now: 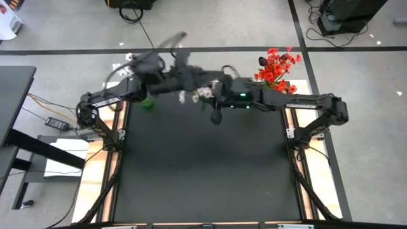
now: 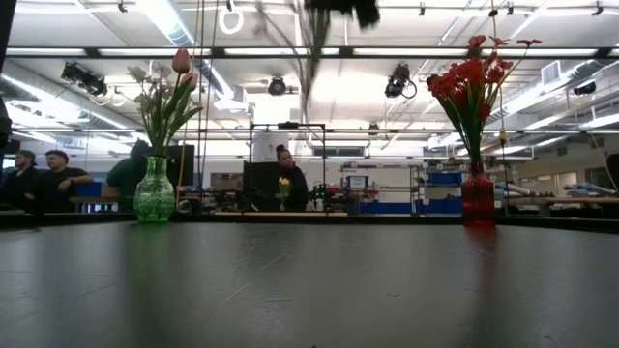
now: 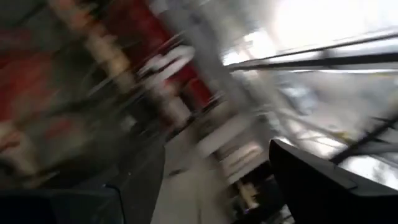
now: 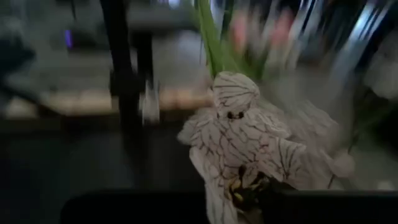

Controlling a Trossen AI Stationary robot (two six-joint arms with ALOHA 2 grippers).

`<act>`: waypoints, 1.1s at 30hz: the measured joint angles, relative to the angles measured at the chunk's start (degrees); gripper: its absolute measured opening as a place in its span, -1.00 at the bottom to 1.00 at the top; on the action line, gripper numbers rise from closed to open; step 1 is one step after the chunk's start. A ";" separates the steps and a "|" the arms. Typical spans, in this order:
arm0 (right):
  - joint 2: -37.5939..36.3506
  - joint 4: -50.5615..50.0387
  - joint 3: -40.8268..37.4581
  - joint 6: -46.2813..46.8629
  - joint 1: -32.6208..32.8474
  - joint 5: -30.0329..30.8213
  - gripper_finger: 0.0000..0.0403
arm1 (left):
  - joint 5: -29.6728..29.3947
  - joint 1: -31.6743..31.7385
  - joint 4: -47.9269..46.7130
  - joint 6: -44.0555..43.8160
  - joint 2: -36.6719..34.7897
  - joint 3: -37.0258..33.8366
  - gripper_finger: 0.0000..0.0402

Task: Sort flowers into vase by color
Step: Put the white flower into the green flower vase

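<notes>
A white-bloomed flower sits right in front of my right gripper, which is high over the table's far middle and shut on it. My left gripper hovers just left of it, open and empty; its view is smeared. The green vase stands at the far left with pink buds and white blooms in it. At the far right, the red vase holds the red flowers. My right gripper holds the white flower close under its blooms; the blooms and the gripper's own body hide the exact place of contact. The flower is lifted clear of the table. A blurred green stem hangs down below the gripper.
The black table top spreads toward the near edge. Both arms crowd the far middle, close together. Beyond the table, people sit in the room, with desks and screens behind them.
</notes>
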 joint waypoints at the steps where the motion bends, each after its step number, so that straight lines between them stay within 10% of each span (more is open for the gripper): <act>1: 1.03 -3.03 -0.02 0.97 -0.56 -1.16 -0.98 | 0.23 0.01 3.55 1.99 -0.37 0.02 0.46; 8: 6.14 -13.17 -0.15 3.32 -0.86 -5.36 -0.99 | 2.27 0.42 18.71 16.97 -2.06 1.85 0.46; 24: -4.09 -0.11 -0.02 7.41 -1.74 -6.44 -1.00 | -8.52 2.63 -27.73 35.56 -11.01 1.70 0.22; 33: -10.76 3.19 0.00 8.11 -3.92 -7.15 -1.00 | -8.12 0.85 -27.79 35.60 -10.01 -10.66 0.18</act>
